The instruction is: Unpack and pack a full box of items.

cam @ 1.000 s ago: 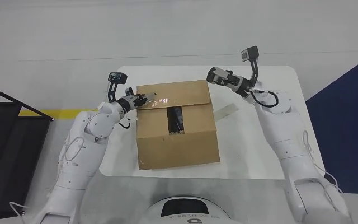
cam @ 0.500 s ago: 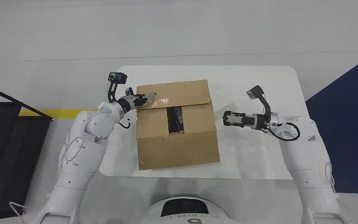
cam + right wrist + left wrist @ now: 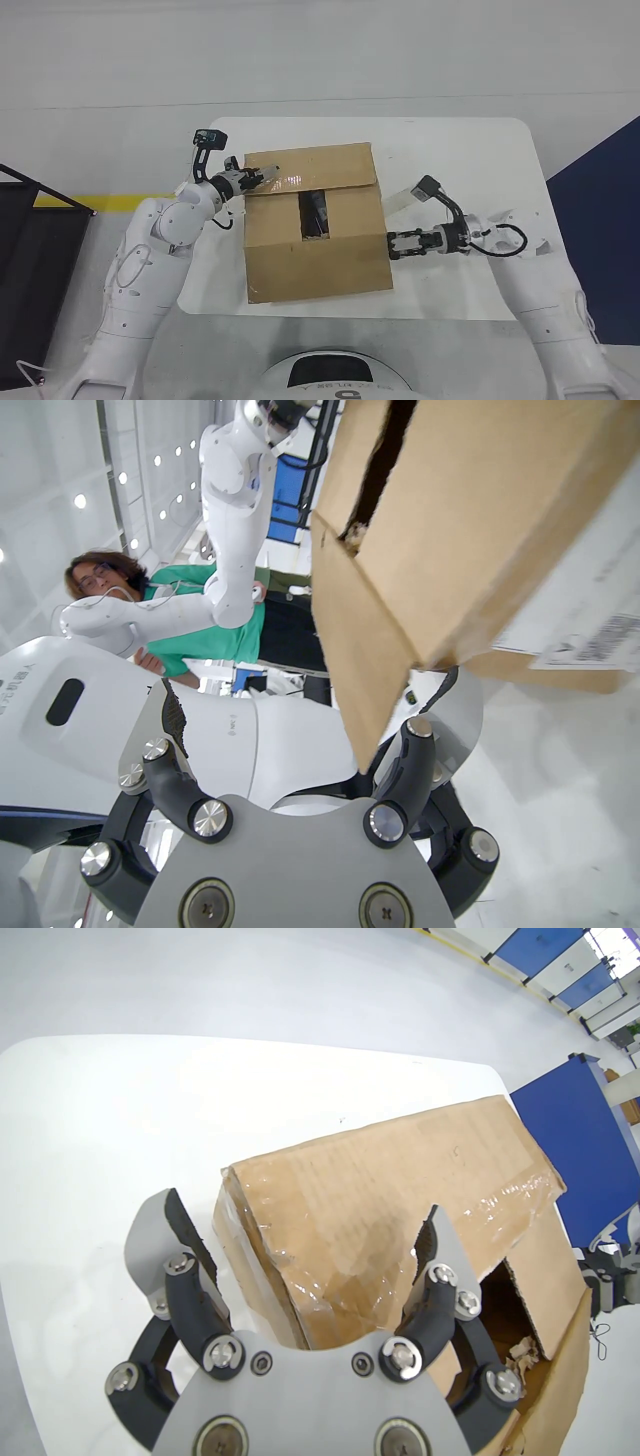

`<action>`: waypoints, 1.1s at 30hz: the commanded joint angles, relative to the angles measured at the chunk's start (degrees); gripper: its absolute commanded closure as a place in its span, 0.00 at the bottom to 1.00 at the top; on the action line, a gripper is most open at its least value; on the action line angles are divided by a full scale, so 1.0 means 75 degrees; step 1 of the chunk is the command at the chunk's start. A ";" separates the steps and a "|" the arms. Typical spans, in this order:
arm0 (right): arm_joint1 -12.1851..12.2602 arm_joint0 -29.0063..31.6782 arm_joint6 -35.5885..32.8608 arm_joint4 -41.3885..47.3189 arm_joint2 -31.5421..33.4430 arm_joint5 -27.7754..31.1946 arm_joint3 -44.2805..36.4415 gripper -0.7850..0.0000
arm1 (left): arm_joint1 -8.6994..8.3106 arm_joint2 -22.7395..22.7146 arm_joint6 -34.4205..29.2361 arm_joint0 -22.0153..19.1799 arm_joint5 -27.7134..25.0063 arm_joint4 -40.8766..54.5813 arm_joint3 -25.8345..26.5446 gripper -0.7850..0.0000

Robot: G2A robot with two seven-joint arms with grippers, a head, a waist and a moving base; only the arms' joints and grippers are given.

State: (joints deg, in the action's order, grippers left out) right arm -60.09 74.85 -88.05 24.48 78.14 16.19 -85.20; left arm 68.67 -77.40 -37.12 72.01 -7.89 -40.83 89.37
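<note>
A brown cardboard box sits in the middle of the white table, its top flaps parted by a dark slot with crumpled paper inside. My left gripper stands open at the box's far left corner, its fingers straddling the taped flap edge. My right gripper is open at the box's right side, low down, with the near right corner of the box between its fingers. The box's wall rises close in the right wrist view.
A white strip of tape or paper lies on the table right of the box. A black rack stands off the table at the left. A blue panel stands beyond the table's right edge.
My right arm swung down from the box's far right corner to the table and moved in to the box's right side. The left arm and the box kept still.
</note>
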 commanded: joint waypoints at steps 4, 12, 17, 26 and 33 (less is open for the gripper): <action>0.0220 -0.0309 0.0007 0.1044 -0.0514 0.0013 0.0379 0.00 | 0.0000 0.0000 0.0000 0.0000 0.0000 0.0000 0.0000 0.00; 0.0558 -0.0793 0.0007 0.0779 -0.0974 0.0012 0.1271 0.00 | 0.0000 0.0000 0.0000 0.0000 0.0000 0.0000 0.0000 0.00; 0.0548 -0.1146 0.0007 0.0509 -0.1787 0.0012 0.1497 0.00 | 0.0000 0.0000 0.0000 0.0000 0.0000 0.0000 0.0000 0.00; 0.0837 -0.1246 0.0007 0.2004 -0.2684 0.0014 0.0643 0.00 | 0.0000 0.0000 0.0000 0.0000 0.0000 0.0000 0.0000 0.00; 0.1396 -0.1136 0.0007 0.3931 -0.2820 0.0014 0.0112 0.00 | 0.0000 0.0000 0.0000 0.0000 0.0000 0.0000 0.0000 0.00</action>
State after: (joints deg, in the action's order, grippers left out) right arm -50.23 66.44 -88.00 51.62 56.82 16.30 -84.84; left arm 68.67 -77.40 -37.11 72.01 -7.89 -40.83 89.37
